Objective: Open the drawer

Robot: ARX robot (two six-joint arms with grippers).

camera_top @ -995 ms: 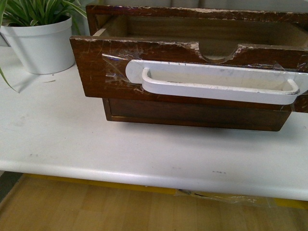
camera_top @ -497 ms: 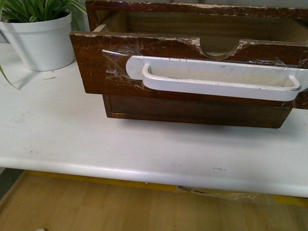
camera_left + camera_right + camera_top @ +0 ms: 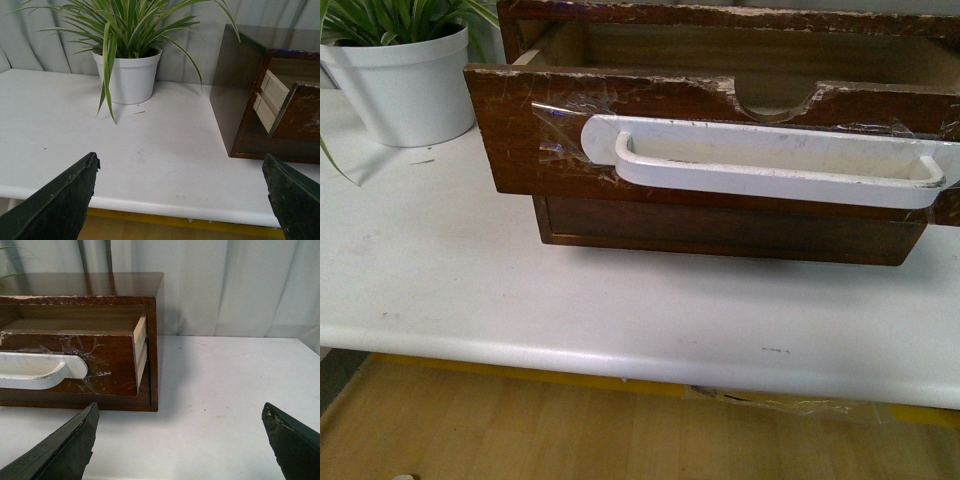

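The drawer (image 3: 530, 140) is dark brown wood with a long white bar handle (image 3: 770, 165) under clear tape and a semicircular notch (image 3: 775, 103) in its chipped rim. It stands pulled out of its cabinet and looks empty inside. It also shows in the right wrist view (image 3: 110, 360) and the left wrist view (image 3: 300, 112). Neither gripper shows in the front view. My left gripper (image 3: 182, 172) is open and empty, hanging over the table's front edge, left of the cabinet. My right gripper (image 3: 180, 417) is open and empty, over the table to the right of the cabinet.
A plain handle-less drawer front (image 3: 720, 228) sits below the open one in the cabinet (image 3: 150, 290). A white pot with a green plant (image 3: 405, 85) stands left of the cabinet on the white table (image 3: 470, 290). A curtain hangs behind.
The front view has shifted slightly, so the drawer sits a little higher in the picture than a second ago. In the last half second nothing has visibly moved.
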